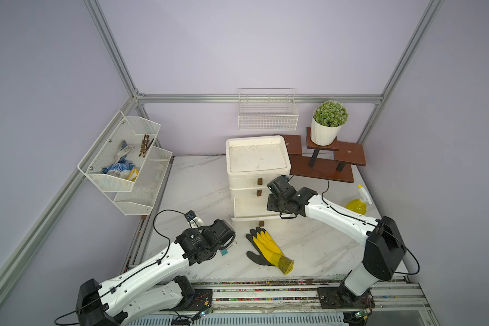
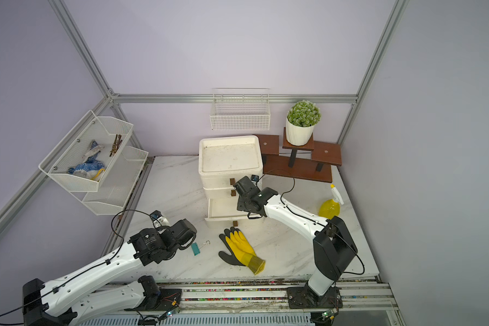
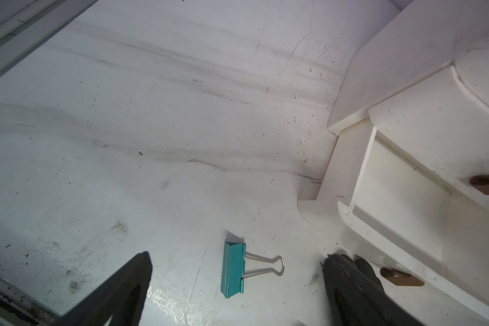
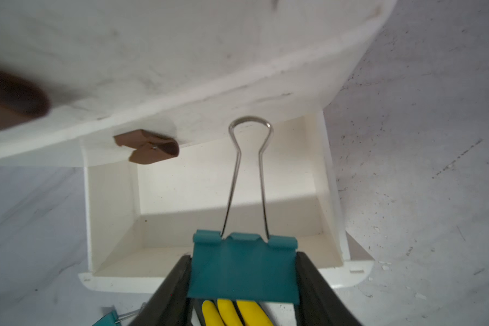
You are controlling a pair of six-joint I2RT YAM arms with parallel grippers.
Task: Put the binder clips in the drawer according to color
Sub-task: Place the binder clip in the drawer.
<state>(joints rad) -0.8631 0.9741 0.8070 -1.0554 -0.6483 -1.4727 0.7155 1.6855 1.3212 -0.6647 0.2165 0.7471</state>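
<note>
Teal binder clip clamped in right fingers at open bottom drawer; next prob. ease in, release. Left fingers wide above 2nd teal clip on tabletop, near-left of drawer.

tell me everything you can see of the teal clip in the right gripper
The teal binder clip has a folded, metal-looking body painted teal and a silver wire loop handle pointing away from the right gripper. The gripper's black fingers are shut on the clip's two ends. It is held in the air by the open bottom drawer, touching nothing else.
</note>
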